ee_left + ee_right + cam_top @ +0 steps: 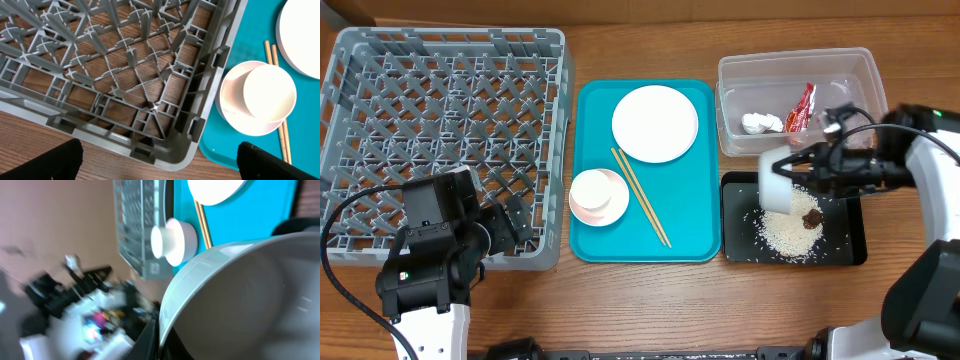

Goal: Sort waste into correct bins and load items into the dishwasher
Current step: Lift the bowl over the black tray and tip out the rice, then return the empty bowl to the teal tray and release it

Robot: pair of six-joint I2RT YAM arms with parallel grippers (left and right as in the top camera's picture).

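My right gripper (802, 165) is shut on the rim of the pale grey-green bowl (777, 184), held tipped on its side over the black tray (851, 243); the bowl fills the lower right of the right wrist view (250, 295). Rice grains (786, 236) and a dark brown lump (812, 217) lie in the black tray. The clear tub (798, 62) holds the white tissue (761, 123) and the red wrapper (802, 108). My left gripper (160, 167) is open and empty at the grey dish rack's (440, 120) near right corner. The white cup (600, 188) sits in the pink bowl (590, 208).
The teal tray (690, 235) between the rack and the bins carries the white plate (655, 122), the two chopsticks (642, 198) and the pink bowl with the cup. Bare wooden table lies along the front edge.
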